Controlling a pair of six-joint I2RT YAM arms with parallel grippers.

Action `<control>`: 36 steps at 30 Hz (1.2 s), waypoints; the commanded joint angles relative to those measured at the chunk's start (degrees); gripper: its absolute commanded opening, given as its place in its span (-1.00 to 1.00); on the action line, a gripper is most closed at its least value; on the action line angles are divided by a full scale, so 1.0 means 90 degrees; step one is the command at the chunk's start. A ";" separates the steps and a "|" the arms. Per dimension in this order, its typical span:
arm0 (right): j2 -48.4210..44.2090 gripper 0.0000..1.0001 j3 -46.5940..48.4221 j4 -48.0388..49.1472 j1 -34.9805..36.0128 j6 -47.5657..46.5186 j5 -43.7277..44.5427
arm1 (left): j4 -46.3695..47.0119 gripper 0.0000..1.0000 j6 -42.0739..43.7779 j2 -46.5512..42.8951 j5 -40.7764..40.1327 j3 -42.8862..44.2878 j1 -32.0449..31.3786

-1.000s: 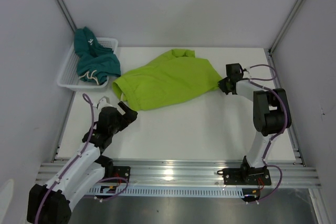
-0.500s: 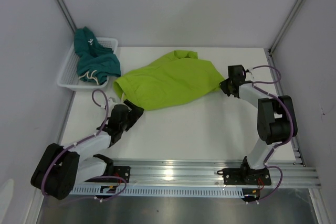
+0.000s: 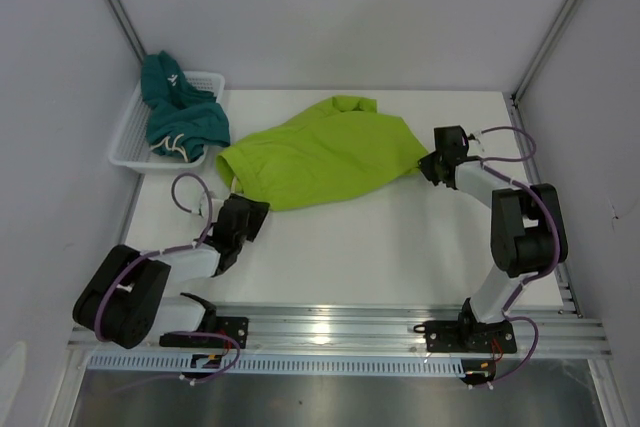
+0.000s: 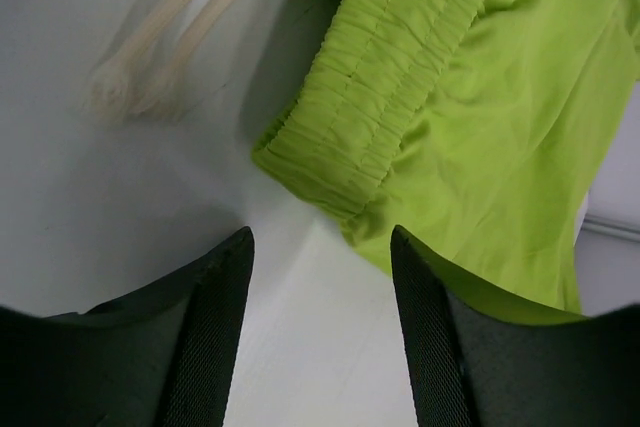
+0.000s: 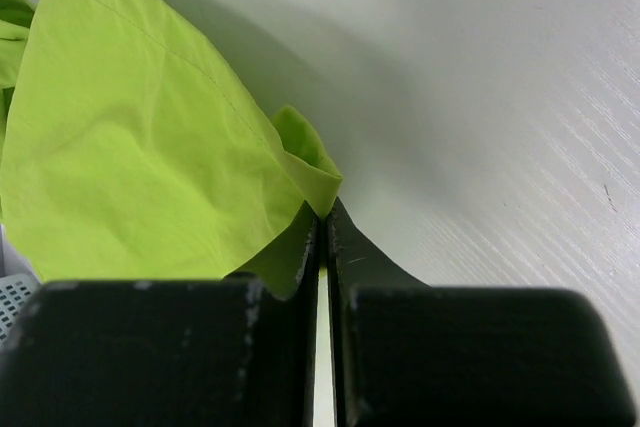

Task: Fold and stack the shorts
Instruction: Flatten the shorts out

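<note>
The lime green shorts [image 3: 320, 152] lie spread on the white table; their elastic waistband [image 4: 385, 67] and white drawstring [image 4: 170, 47] show in the left wrist view. My left gripper [image 3: 245, 215] is open, low over the table just short of the waistband corner [image 4: 300, 162], not touching it. My right gripper [image 3: 428, 163] is shut on the right corner of the green shorts [image 5: 305, 172]. The dark teal shorts [image 3: 180, 112] lie bunched in the basket at the back left.
A white mesh basket [image 3: 130, 142] stands at the back left against the left wall. Grey enclosure walls stand on the left, back and right. A metal rail [image 3: 330, 325] runs along the table's near edge.
My left gripper has lowered and reached forward toward the waistband corner of the green shorts. My right gripper kept its hold and shifted slightly; the shorts' right side moved a little.
</note>
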 commanded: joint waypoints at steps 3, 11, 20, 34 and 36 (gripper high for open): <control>-0.0416 -1.00 -0.0153 0.0138 -0.0006 -0.0016 0.0171 | -0.0058 0.02 -0.0154 0.0519 -0.0607 0.0204 -0.0039; -0.1147 -1.00 -0.0193 -0.0787 -0.0006 -0.0318 0.0327 | -0.1812 -1.00 0.1388 0.0541 -0.0909 0.1513 0.0029; -0.2056 -1.00 -0.0007 -0.2351 0.0033 -0.0679 0.1099 | -0.5035 -1.00 0.3800 -0.0564 -0.1008 0.3388 0.0117; -0.2164 -1.00 -0.0027 -0.2900 -0.0064 -0.1002 0.1060 | -0.5448 -0.85 0.4827 -0.0163 0.0399 0.4385 0.0654; -0.2135 -1.00 -0.0027 -0.2831 -0.0064 -0.1012 0.1031 | -0.5137 -0.68 0.4769 -0.0270 0.0584 0.4113 0.0654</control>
